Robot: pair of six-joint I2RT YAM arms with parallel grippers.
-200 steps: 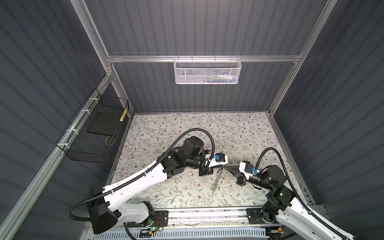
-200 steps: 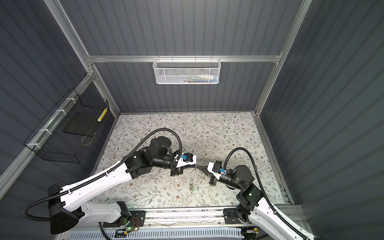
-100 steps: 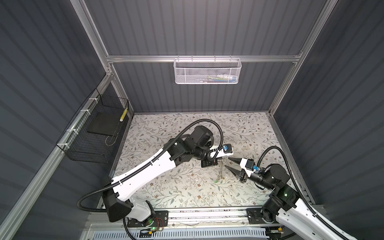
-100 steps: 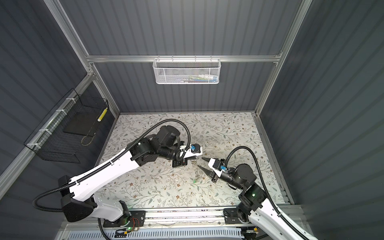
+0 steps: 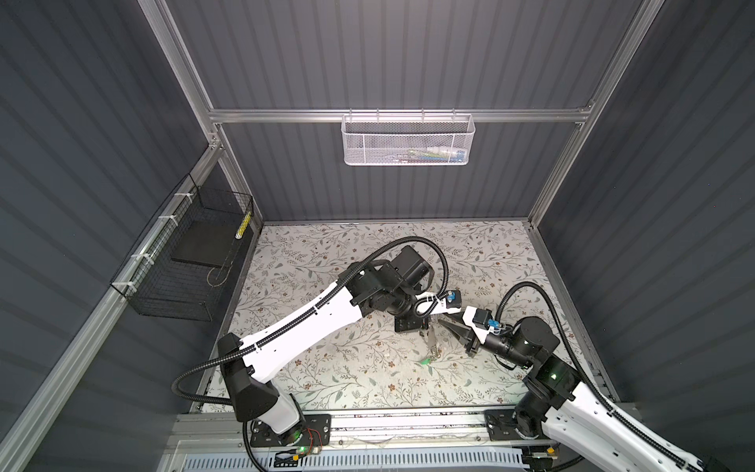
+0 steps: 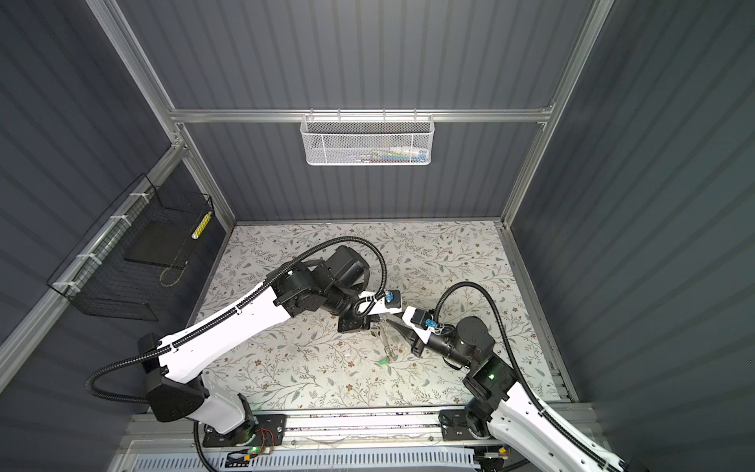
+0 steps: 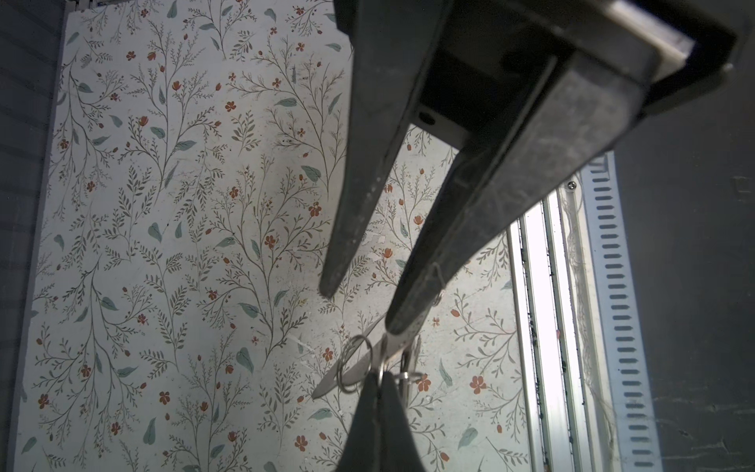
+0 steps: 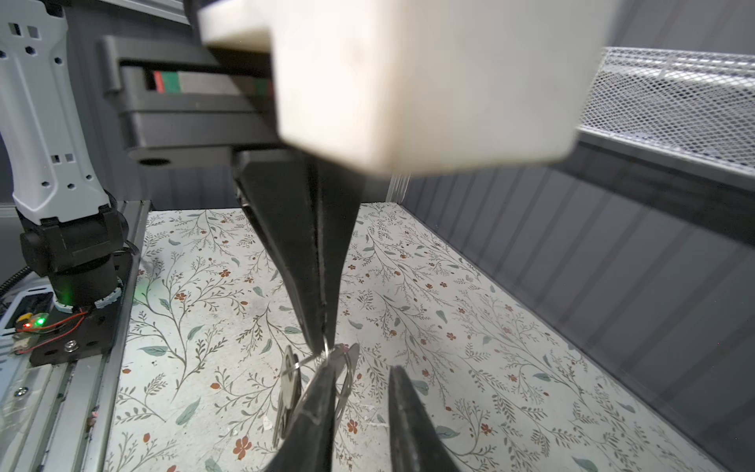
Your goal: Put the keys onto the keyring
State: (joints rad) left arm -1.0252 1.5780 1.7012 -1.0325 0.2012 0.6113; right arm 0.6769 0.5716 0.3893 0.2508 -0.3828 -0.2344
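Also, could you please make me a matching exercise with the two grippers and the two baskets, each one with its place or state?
Things:
1. left gripper
2. right gripper
3. white mesh basket
4. black wire basket

Places or states:
a. hangs on the rail of the back wall
b. shut on a small metal ring
c. fixed to the side wall on the left arm's side
d. jaws apart

Pairs: 1-b, 2-d, 3-a, 4-c
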